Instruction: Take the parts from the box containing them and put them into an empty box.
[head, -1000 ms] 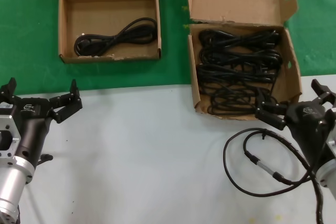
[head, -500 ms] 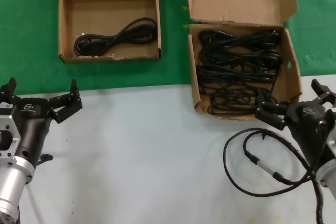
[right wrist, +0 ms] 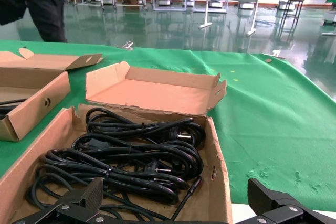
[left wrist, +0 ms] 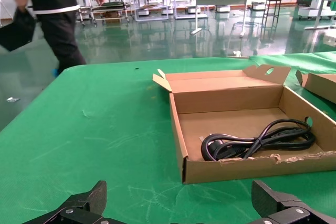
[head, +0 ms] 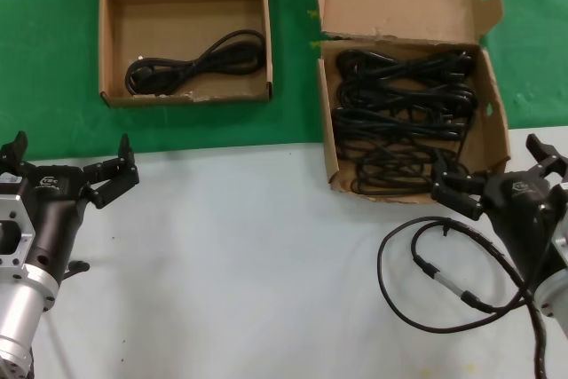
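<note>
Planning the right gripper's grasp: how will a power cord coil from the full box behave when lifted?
Likely floppy: the cords lie in loose loops in their box, so the ends would probably sag. Overlapping coils may drag a neighbour along. They look thin and rubbery, so the open right gripper should probably grip without slipping.

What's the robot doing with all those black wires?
It moves cords from one box to another. The full box on the robot's right holds several bundled cords. The low box on its left already has one cord in it. The right gripper is open at the full box's near edge, holding nothing. The left gripper is open too, over the table.
</note>
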Action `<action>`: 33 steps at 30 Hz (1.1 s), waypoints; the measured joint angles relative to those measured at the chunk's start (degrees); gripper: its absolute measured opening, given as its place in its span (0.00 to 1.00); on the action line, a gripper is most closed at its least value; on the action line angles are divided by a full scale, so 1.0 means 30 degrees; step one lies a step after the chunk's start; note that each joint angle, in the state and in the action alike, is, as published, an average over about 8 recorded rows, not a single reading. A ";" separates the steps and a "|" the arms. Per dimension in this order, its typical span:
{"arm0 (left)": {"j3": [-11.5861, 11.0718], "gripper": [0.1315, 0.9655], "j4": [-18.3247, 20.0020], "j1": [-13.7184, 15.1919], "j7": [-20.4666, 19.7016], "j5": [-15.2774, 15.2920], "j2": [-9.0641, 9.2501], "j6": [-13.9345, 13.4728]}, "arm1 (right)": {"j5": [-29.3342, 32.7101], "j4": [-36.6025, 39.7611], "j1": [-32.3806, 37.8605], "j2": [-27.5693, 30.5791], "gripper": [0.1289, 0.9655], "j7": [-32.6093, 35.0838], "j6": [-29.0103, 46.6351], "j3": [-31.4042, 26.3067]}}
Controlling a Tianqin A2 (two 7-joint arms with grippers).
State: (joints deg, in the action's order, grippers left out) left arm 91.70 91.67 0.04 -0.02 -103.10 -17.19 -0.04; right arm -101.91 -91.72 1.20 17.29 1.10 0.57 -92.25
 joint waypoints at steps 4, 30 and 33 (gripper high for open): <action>0.0000 1.00 0.0000 0.0000 0.0000 0.0000 0.0000 0.0000 | 0.0000 0.0000 0.0000 0.0000 1.00 0.0000 0.0000 0.0000; 0.0000 1.00 0.0000 0.0000 0.0000 0.0000 0.0000 0.0000 | 0.0000 0.0000 0.0000 0.0000 1.00 0.0000 0.0000 0.0000; 0.0000 1.00 0.0000 0.0000 0.0000 0.0000 0.0000 0.0000 | 0.0000 0.0000 0.0000 0.0000 1.00 0.0000 0.0000 0.0000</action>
State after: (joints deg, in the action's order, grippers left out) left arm 91.70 91.67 0.04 -0.02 -103.10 -17.19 -0.04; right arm -101.91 -91.72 1.20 17.29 1.10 0.57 -92.25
